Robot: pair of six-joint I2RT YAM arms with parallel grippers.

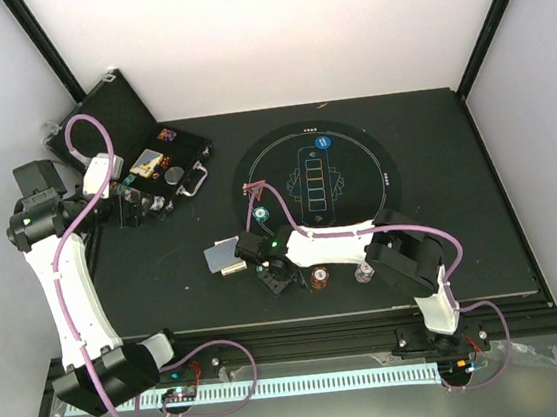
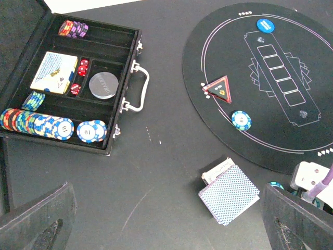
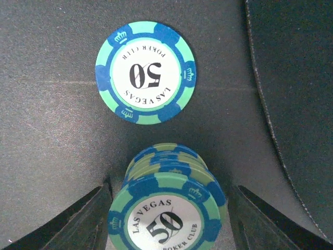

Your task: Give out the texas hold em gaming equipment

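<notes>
My right gripper (image 3: 169,219) is low over the table, its jaws on either side of a standing stack of teal chips (image 3: 166,208), with a thin gap on the right. One teal chip (image 3: 145,72) lies flat just beyond. In the top view the right gripper (image 1: 272,278) is left of a brown-red stack (image 1: 317,280) and a white-grey stack (image 1: 365,274). The grey-blue-backed cards (image 2: 229,194) lie on the table. A red triangle marker (image 2: 218,88), a teal chip (image 2: 241,120) and a blue disc (image 2: 266,25) lie on the mat. My left gripper (image 2: 166,224) is open and empty, held high.
The open black case (image 2: 136,52) at the left holds rows of chips, a card box, red dice and a dark disc. The round black printed mat (image 1: 354,160) fills the middle. The mat's edge (image 3: 291,78) runs close on the right of the teal stack.
</notes>
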